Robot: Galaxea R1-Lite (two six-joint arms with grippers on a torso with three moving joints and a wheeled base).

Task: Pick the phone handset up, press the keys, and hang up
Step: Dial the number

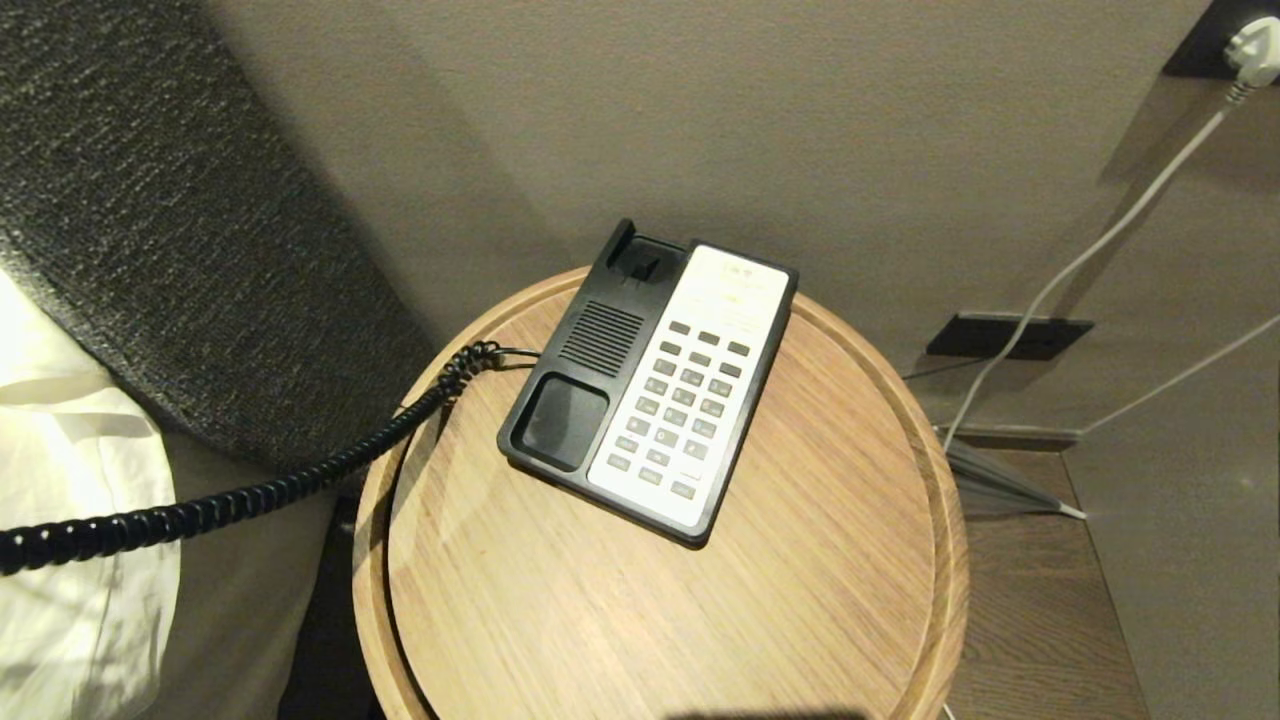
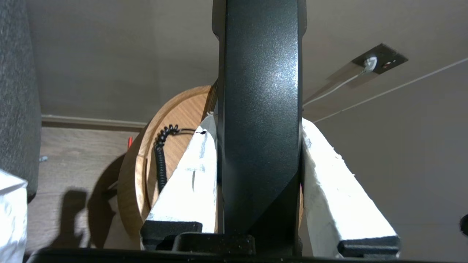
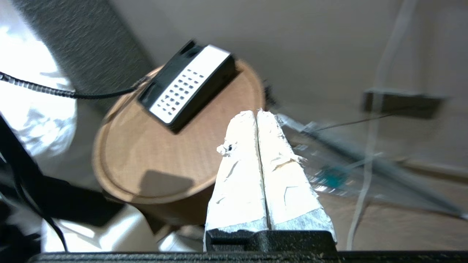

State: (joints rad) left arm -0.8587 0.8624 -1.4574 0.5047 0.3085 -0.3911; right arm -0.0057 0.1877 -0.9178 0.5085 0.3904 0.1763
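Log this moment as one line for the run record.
handset: off cradle, held by left gripper | right gripper: shut, empty, near table | keys: not pressed

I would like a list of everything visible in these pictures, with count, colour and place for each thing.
phone handset: one, black, clamped in the left gripper, off its base
phone base: one, black with white keypad, on the table, cradle empty
coiled cord: one, black, from the base off the table's left edge
round table: one, light wood, beside the wall
white cable: one, from a wall plug down the wall
bedding: white, far left
left gripper: white-padded, gripping the handset
right gripper: white-padded, shut, raised, off to the right of the table
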